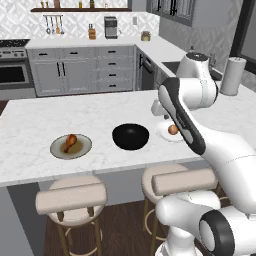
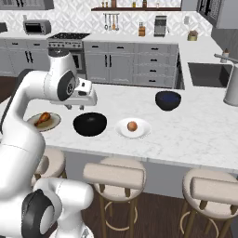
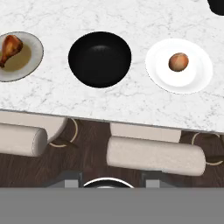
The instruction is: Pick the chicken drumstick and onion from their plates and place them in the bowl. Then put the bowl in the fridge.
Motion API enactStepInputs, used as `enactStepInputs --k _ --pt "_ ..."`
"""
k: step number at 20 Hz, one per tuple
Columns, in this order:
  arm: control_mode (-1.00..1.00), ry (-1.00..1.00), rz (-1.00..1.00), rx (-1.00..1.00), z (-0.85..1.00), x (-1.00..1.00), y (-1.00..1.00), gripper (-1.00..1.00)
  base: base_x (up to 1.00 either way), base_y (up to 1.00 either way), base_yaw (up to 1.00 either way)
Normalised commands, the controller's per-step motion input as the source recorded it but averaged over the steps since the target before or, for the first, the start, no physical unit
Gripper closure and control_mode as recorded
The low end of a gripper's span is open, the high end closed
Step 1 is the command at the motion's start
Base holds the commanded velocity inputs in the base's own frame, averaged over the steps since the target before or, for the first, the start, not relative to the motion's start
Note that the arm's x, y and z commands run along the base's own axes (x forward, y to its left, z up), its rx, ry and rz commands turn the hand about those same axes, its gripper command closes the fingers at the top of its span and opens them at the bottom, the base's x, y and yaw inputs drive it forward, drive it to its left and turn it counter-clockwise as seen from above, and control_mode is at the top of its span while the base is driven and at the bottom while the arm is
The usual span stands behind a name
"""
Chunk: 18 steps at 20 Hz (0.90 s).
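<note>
Stools [image 1: 71, 196] stand nearest, tucked under the counter [image 1: 30, 145]. Left base view: chicken drumstick [image 1: 70, 142] on grey-olive plate [image 1: 83, 149]; black bowl [image 1: 130, 136] beside it; onion [image 1: 173, 129] partly behind the arm. Right base view: onion [image 2: 132, 126] on white plate [image 2: 142, 130]; tool apparently above the bowl [image 2: 90, 123], jaw state not discernible. Hand view: bowl [image 3: 99, 59] between both plates.

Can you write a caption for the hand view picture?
Drumstick, empty black bowl and onion lined up on the counter.
</note>
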Motion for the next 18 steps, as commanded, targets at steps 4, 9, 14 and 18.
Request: enactStepInputs --k 4,9,14,18 --pt "-1.00 0.00 0.00 0.00 0.00 -0.01 -0.09 -1.00 0.00 0.00 0.00" --pt "-1.00 0.00 0.01 0.00 -0.01 0.45 -0.63 -1.00 0.00 0.00 0.00" --pt "-1.00 0.07 0.00 0.08 -0.11 0.56 -0.98 -1.00 0.00 0.00 0.00" --pt "-1.00 0.04 0.00 0.06 -0.42 0.49 -0.65 -1.00 0.00 0.00 0.00"
